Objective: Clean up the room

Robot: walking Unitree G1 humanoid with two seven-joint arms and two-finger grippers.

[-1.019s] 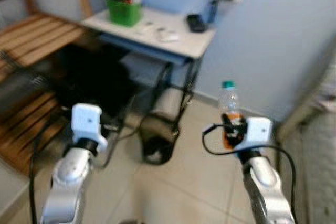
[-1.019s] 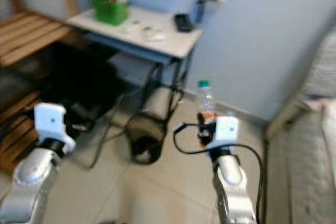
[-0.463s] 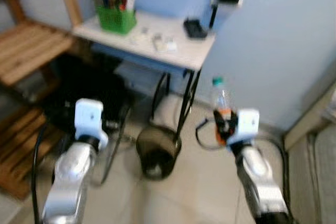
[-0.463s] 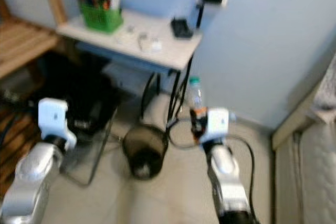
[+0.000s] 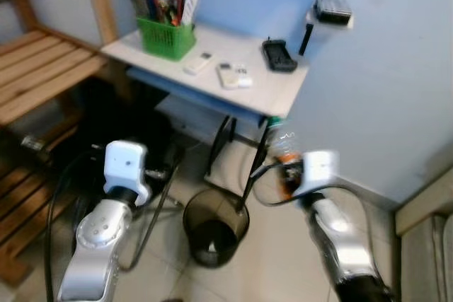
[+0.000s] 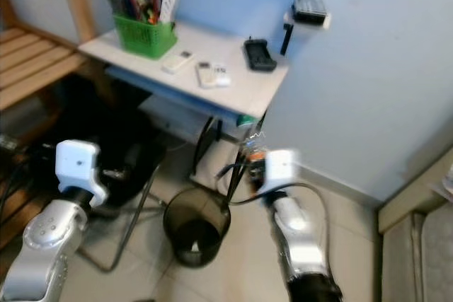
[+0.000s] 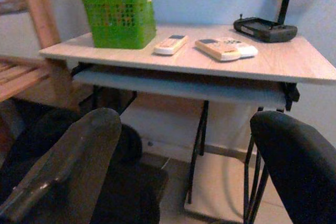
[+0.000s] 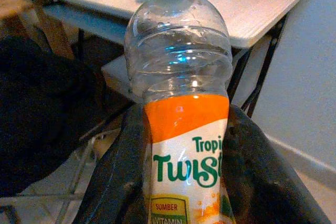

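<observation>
My right gripper [image 5: 286, 172] is shut on a clear plastic bottle [image 8: 181, 124] with an orange label and a green cap, held upright just right of the desk's front leg. A dark see-through waste bin [image 5: 215, 225] stands on the tiled floor below and to the left of the bottle [image 5: 284, 148]. My left gripper [image 7: 178, 182] is open with nothing between its fingers, raised in front of the desk, above a dark chair.
A small white desk [image 5: 283, 93] against the blue wall carries a green basket [image 5: 165, 36] of pens, three remote controls [image 5: 232, 75] and a black device [image 5: 280, 56]. Wooden slatted shelving [image 5: 42, 76] stands at the left. A black chair stands in front of the desk.
The camera has moved closer to the desk and bin. My right gripper with the bottle now sits nearer the desk edge and above the bin's right side.
</observation>
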